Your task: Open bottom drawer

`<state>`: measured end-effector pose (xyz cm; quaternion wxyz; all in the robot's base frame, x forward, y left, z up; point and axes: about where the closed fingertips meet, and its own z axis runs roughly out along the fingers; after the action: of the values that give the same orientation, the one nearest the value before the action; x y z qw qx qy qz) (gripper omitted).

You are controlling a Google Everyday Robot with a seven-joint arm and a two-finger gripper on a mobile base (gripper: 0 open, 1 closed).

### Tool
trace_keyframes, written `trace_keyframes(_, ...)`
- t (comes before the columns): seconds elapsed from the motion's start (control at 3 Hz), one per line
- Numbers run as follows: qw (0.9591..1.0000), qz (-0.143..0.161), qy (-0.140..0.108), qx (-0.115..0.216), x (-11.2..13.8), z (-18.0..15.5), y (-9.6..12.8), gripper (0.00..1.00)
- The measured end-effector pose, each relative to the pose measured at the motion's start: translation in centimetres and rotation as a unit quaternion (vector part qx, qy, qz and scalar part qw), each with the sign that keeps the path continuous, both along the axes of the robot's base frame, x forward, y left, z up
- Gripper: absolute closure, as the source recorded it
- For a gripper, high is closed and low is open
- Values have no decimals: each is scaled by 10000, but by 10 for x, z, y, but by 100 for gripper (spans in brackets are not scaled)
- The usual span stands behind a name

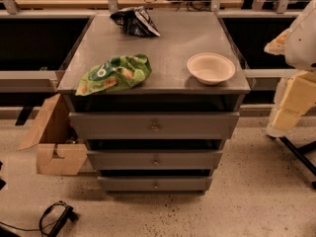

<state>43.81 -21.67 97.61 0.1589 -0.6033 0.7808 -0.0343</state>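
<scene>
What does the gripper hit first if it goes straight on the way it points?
Probably the floor. The gripper hangs at the picture's right edge, beside the cabinet, pointing down; the bottom drawer lies off its line. Depth is unclear.

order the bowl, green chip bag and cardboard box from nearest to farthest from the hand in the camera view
The hand hangs at the right edge, beside the cabinet.
1. The bowl, on the right side of the cabinet top.
2. The green chip bag, on the left side of the top.
3. The cardboard box, on the floor left of the cabinet.
</scene>
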Motion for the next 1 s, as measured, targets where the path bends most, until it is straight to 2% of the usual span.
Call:
trace_keyframes(0.33, 10000, -3, -23, 1, -1, -3, 2, 0)
trace_keyframes(0.67, 9998, 150, -50, 133, -6, -22, 17, 0)
trace_keyframes(1.0, 9986, 484, -195, 70, -15, -72, 39, 0)
